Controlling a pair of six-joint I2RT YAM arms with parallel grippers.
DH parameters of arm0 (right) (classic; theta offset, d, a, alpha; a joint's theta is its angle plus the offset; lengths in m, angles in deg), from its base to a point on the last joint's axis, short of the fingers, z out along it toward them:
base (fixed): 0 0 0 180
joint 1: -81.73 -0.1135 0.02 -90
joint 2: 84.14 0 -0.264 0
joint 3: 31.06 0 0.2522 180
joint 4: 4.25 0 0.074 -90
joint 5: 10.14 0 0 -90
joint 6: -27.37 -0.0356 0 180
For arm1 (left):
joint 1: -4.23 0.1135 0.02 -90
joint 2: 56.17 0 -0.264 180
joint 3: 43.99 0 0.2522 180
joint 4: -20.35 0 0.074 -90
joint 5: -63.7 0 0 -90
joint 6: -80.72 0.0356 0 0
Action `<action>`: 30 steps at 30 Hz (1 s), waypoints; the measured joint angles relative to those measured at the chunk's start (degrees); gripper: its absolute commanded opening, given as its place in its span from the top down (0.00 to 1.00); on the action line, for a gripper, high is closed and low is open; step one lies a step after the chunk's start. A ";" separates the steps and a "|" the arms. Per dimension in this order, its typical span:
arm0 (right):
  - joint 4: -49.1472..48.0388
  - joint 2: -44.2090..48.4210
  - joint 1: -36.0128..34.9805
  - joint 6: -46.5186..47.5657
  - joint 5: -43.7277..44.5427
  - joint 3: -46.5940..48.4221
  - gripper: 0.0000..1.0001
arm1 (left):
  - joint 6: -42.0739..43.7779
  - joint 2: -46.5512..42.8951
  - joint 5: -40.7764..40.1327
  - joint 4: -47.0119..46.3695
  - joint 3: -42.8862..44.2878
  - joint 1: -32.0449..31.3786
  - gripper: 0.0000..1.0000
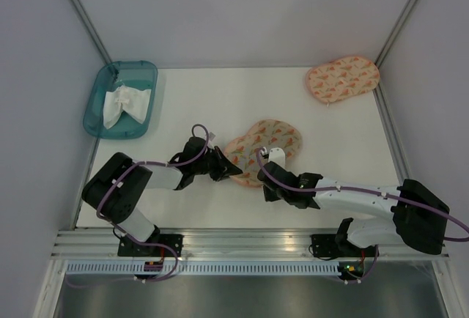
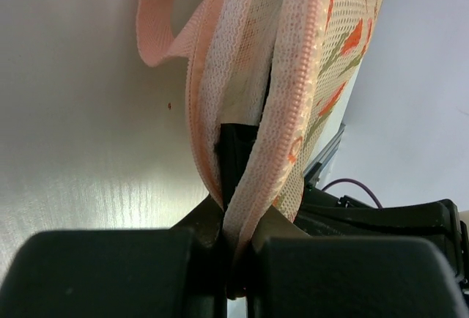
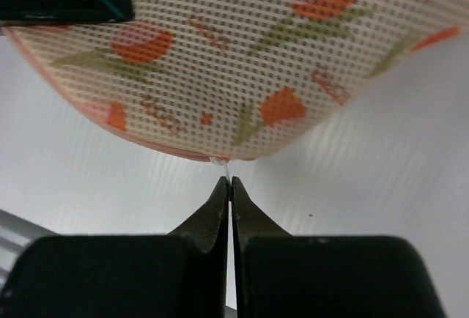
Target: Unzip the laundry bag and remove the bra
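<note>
The laundry bag (image 1: 265, 141), pale peach with orange-red print, lies mid-table. My left gripper (image 1: 234, 170) is shut on its left edge. In the left wrist view the peach zipper tape (image 2: 282, 149) runs down between the fingertips of that gripper (image 2: 236, 219). The zipper is parted there, and black fabric (image 2: 236, 149), apparently the bra, shows in the gap. My right gripper (image 1: 265, 165) is at the bag's near edge. In the right wrist view it (image 3: 231, 186) is shut on a thin silvery zipper pull (image 3: 228, 171) hanging from the bag's rim (image 3: 220, 76).
A second peach printed pouch (image 1: 342, 78) lies at the far right corner. A teal tray (image 1: 143, 71) holding a white cloth (image 1: 123, 104) stands at the far left. Grey walls close the table on three sides.
</note>
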 measured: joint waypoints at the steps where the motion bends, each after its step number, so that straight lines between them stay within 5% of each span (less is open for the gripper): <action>1: 1.18 0.00 0.00 -0.44 1.18 0.35 1.00 | -0.02 -0.17 -0.20 0.00 -0.07 0.02 0.98; 9: 5.95 -1.57 -0.11 -2.56 7.06 1.42 1.00 | -0.17 -1.01 -0.81 0.33 -0.70 -0.02 0.93; 12: 6.49 -3.41 -0.15 -2.99 8.35 2.34 0.99 | -0.31 -1.97 -1.01 0.37 -1.57 -0.02 0.40; 13: 7.34 -3.85 -0.07 -2.99 9.53 2.36 0.99 | -0.42 -2.64 -0.92 0.63 -2.08 -0.02 0.16; 15: 9.44 -4.57 0.26 -3.19 11.41 2.34 1.00 | -0.44 -4.17 -0.92 1.46 -2.95 -0.02 0.00; 24: 16.41 -4.85 1.53 -5.42 18.14 2.45 0.99 | -0.39 -20.00 -4.52 11.06 -6.03 0.04 0.00; 26: 18.53 -4.83 1.97 -6.58 19.87 2.89 0.87 | 0.15 -24.98 -6.36 14.25 -6.03 0.04 0.00; 28: 22.32 -4.83 2.25 -8.92 22.29 4.42 0.53 | 0.81 -29.49 -8.17 17.35 -6.10 0.07 0.00; 30: 26.14 -4.83 2.47 -11.39 24.94 6.88 0.40 | 1.46 -33.48 -9.62 19.98 -6.19 0.07 0.00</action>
